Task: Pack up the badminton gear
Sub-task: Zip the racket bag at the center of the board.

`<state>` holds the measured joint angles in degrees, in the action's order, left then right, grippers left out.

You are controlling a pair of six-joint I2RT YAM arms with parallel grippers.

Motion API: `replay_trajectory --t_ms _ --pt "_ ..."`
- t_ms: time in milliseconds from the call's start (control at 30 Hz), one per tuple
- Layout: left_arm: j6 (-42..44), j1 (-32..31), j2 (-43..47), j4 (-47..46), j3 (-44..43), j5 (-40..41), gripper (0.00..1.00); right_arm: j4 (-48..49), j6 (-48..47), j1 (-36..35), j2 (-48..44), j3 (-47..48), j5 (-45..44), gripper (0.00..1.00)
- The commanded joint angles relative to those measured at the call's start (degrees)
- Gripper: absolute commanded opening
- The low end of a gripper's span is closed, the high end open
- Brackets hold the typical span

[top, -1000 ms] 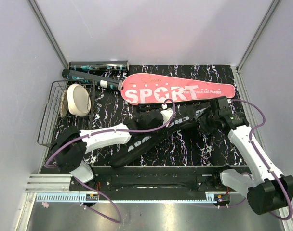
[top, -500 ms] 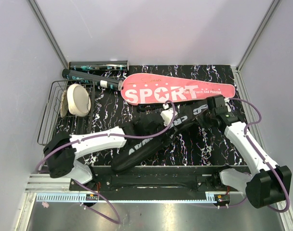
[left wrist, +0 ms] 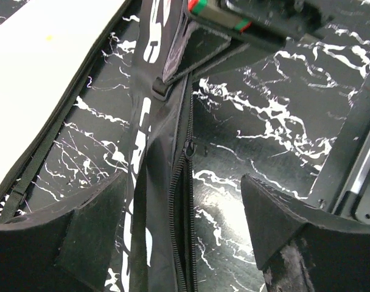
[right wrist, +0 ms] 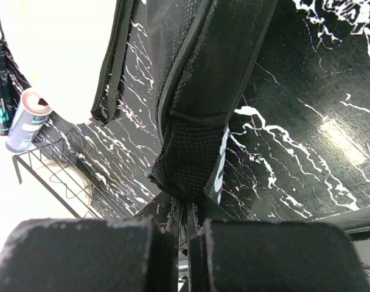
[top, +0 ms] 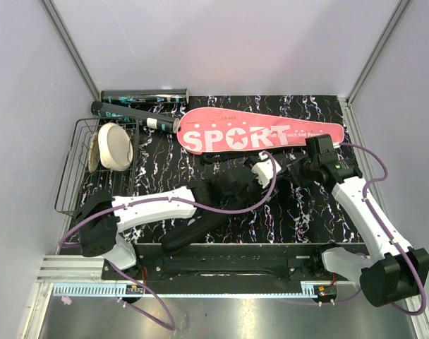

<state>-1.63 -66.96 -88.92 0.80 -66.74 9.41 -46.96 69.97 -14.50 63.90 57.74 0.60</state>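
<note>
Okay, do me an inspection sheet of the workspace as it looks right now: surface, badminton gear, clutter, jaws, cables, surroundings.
Surface: black marbled table top, no spills seen.
Job's things: pink SPORT case lies across the far side; black bag lies diagonally in front of it, and its zipper looks partly open; dark tube by the back wall, second tube before it. Rackets, shuttlecocks: nothing seen.
Clutter: wire basket at left, cream round object in it.
Grippers: left gripper, jaws open above the zipper; right gripper, jaws shut on the bag's end.
Cables: purple cables loop along both arms.
Surroundings: pale walls, metal corner rails.
</note>
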Motion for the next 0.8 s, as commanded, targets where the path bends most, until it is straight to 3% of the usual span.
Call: replay_trajectory --t_ms 0,267,433,467,500,533,567,667,700,767 --pt "6.1 0.6 -0.5 -2.6 -0.3 -2.1 0.76 -0.1 2.2 0.2 -2.2 3.1 1.8 0.00" --pt "6.7 6.0 -4.8 -1.0 -1.4 -13.5 0.50 -2.8 0.4 0.3 -3.3 4.8 -0.1 0.00" --pt "6.2 6.7 -7.2 -1.1 -3.0 -18.6 0.54 -2.7 1.1 0.3 -3.1 4.3 0.4 0.00" --pt "5.5 6.8 -7.4 -2.6 -2.9 -21.0 0.50 -2.4 1.1 0.3 -2.9 4.2 0.6 0.00" --pt "5.0 7.1 -7.7 -3.3 -2.6 -22.4 0.41 -1.2 0.4 0.3 -2.7 4.2 1.4 0.00" --pt "4.3 8.0 -7.8 -3.8 -2.8 -23.6 0.20 -0.8 0.0 0.3 -2.6 3.9 1.6 0.00" --pt "3.4 8.4 -8.1 -3.4 -3.0 -26.0 0.13 -0.1 -0.9 0.3 -2.6 3.6 1.6 0.00" --pt "2.9 10.7 -7.6 -3.9 -2.5 -33.9 0.00 2.2 -7.9 0.3 -3.5 2.2 0.1 0.24" --pt "3.1 11.3 -7.2 -3.7 -2.4 -36.1 0.00 3.7 -12.4 0.3 -3.9 1.6 -0.2 0.36" --pt "4.0 12.5 -7.1 -2.0 -2.8 -42.6 0.00 3.6 -18.3 0.3 -4.7 0.3 -0.3 0.48"
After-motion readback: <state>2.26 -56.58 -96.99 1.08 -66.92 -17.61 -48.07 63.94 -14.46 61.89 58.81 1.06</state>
